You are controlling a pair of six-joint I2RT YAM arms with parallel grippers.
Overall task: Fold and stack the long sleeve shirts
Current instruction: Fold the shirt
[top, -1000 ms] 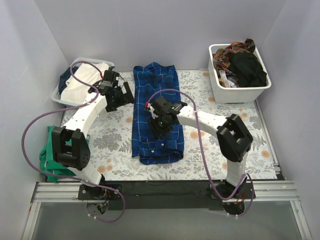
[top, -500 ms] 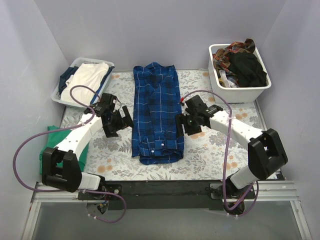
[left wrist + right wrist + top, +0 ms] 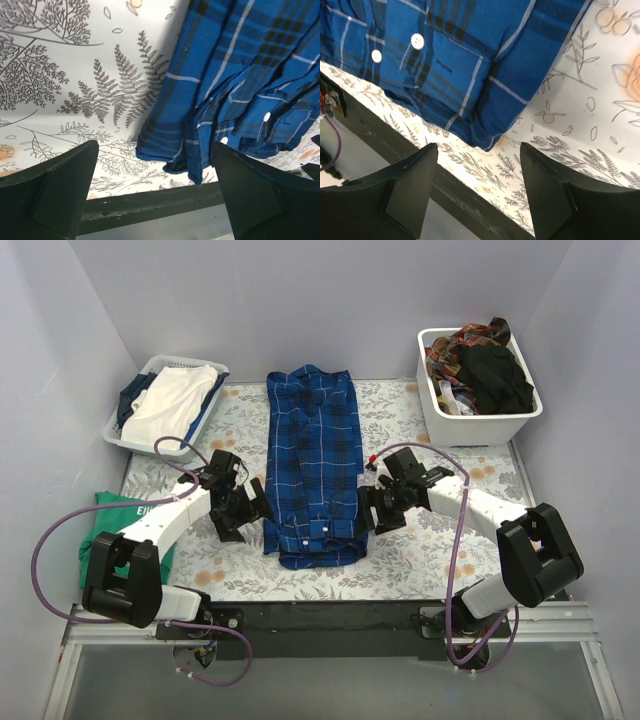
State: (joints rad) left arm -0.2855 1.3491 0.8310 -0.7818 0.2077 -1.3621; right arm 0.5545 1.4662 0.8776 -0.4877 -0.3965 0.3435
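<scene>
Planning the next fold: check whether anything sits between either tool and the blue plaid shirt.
Nothing visible does. The left tool and right tool flank the plaid shirt near its lower corners, both open, with only bare floral table cloth in the gaps.

The top camera looked steeply down from high above, set back beyond the near end of the plaid shirt (image 3: 313, 465), far enough off to take in its whole length. The left wrist camera hung close over the floral cloth (image 3: 75, 90) beside the shirt's near-left corner, facing that corner past the left gripper (image 3: 155, 145). The right wrist camera did likewise at the near-right corner, past the right gripper (image 3: 479, 147). Both close views shared the shirt's near end — white buttons showed in each.
</scene>
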